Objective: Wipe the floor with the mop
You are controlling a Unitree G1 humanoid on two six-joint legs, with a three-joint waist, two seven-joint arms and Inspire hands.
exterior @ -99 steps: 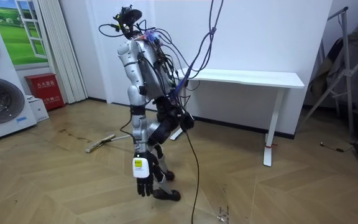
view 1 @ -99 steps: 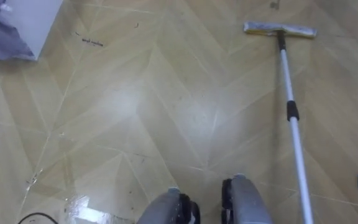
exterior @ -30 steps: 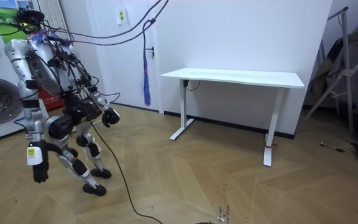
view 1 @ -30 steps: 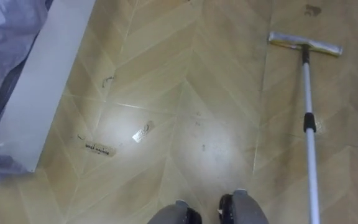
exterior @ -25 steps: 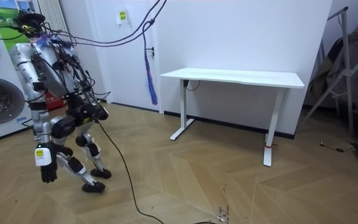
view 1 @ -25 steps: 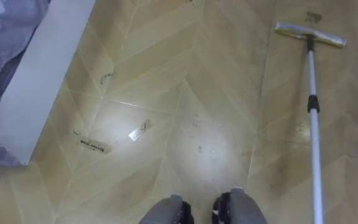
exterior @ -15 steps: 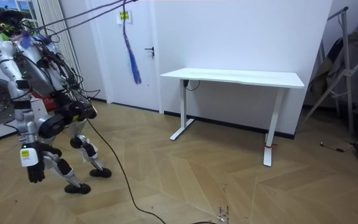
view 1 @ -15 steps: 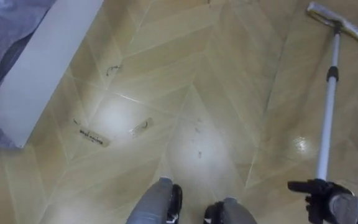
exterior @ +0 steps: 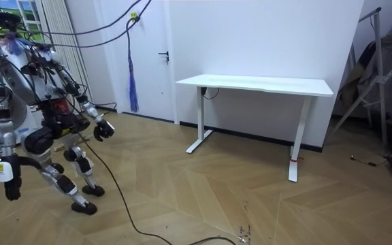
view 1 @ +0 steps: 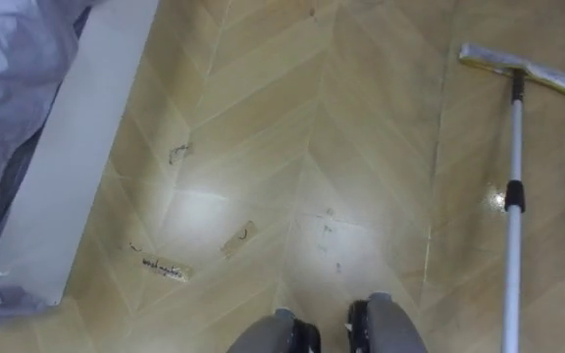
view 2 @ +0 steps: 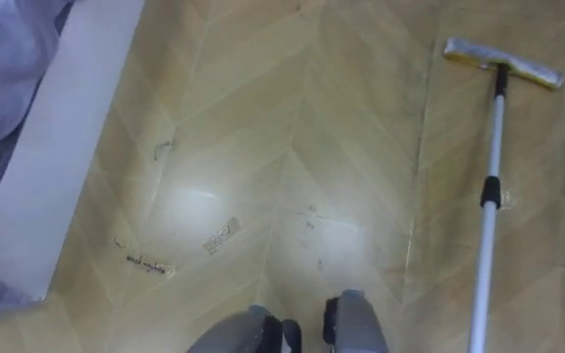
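Beside the robot's right foot, the mop (view 1: 513,196) is stretching forward over the glossy wood floor (view 1: 361,127), flat head (view 1: 518,69) farthest out. It is looking light and stiff, best gripped high up the pole (view 1: 509,284). The left hand (exterior: 9,185) is hanging slack; the right hand (exterior: 103,129), I cannot tell. Beyond, a white desk (exterior: 257,85) is standing.

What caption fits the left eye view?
White-poled flat mop, head resting on the tan herringbone wood floor, ahead at the robot's right.
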